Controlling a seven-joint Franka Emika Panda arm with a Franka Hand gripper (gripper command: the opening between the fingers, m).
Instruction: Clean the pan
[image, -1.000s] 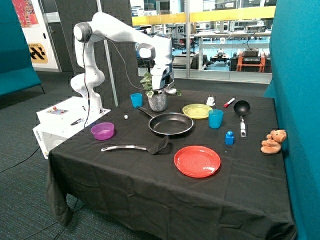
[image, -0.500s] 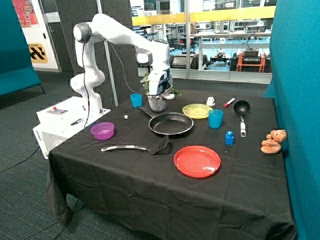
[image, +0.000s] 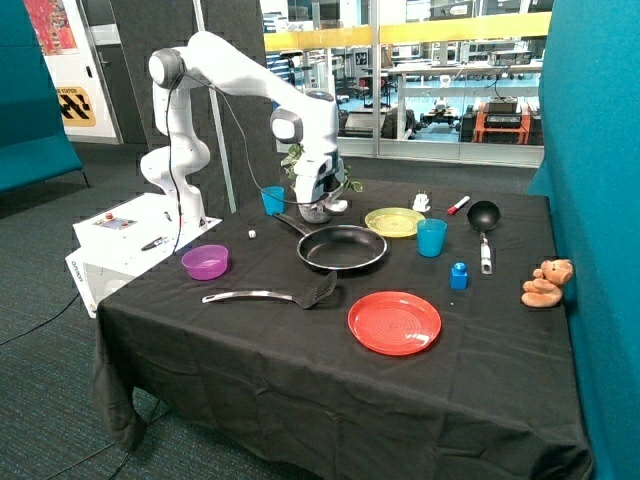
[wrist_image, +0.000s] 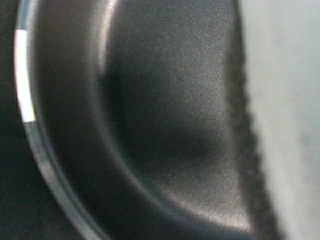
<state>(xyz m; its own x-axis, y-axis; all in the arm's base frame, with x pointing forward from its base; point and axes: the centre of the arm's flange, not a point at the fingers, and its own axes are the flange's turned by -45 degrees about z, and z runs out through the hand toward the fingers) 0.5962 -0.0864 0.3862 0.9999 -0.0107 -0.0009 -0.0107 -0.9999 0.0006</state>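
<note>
Hanging low over the far, handle-side rim of the pan (image: 342, 247), gripper (image: 318, 212) down near the point where the long dark handle joins the bowl; fingers hidden from the outside view, so spread or pressed together cannot be told. Seen from outside only: pan flat on the black-clothed table (image: 300, 350), just below and in front of the gripper; blue cup (image: 272, 200) just beside the gripper on the arm's base side; yellow plate (image: 394, 221) near it on the other side; second blue cup (image: 431, 238) past that plate; black slotted spatula (image: 275, 295) and purple bowl (image: 205, 262) well apart, toward the near edge; red plate (image: 394, 322) nearer still; small ladle-like pan (image: 484, 226) and teddy bear (image: 546, 283) far off to the side. Seen from the wrist only: dark inner wall and floor of the pan (wrist_image: 165, 125) filling the frame at close range, shiny metal rim (wrist_image: 25, 85) curving along one edge, a pale blurred mass (wrist_image: 287, 115) along the opposite edge, unidentifiable.
</note>
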